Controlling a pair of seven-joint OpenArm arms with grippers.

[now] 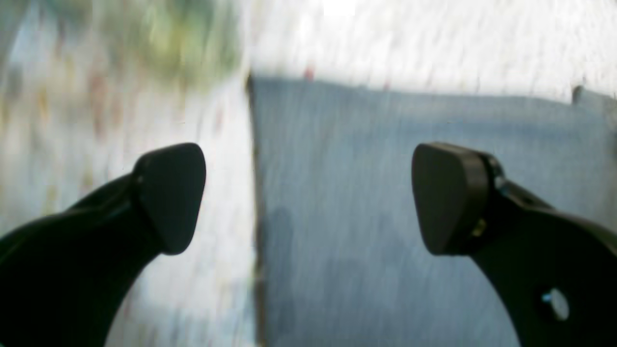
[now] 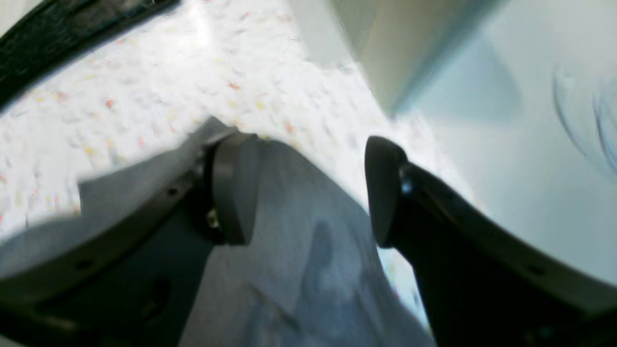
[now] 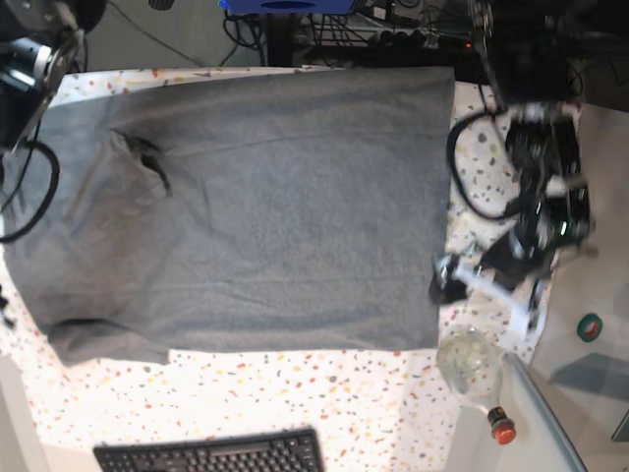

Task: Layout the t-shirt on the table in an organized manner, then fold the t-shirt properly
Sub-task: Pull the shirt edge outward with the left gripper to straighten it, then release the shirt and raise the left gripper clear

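The t-shirt (image 3: 265,206) lay spread out flat on the table (image 3: 295,393). It covered most of the speckled cloth. Its straight bottom hem ran down the right side of the base view. The collar and sleeves were at the left side. A small dark fold sat near the collar end.

The left gripper (image 3: 444,278) hung just past the hem, near the lower corner of the shirt. In the left wrist view its two black fingers (image 1: 168,197) stood far apart, with nothing between them. Below them was the grey shirt, with its edge running straight down the middle and the white table on the other side. That view was blurry, so the small details were hard to make out.

The right gripper (image 2: 308,193) showed best in its own wrist view. Its jaws were parted, one pad (image 2: 236,188) on each side of a bit of grey cloth. The cloth looked like it lay under the fingers, not pinched by them, but the view was too smeared to be sure. In the base view only part of that arm showed, at the top left corner.

A black keyboard (image 3: 211,454) lay at the bottom edge of the table, apart from the shirt. A clear bottle with a red cap (image 3: 477,379) lay off the lower right corner.
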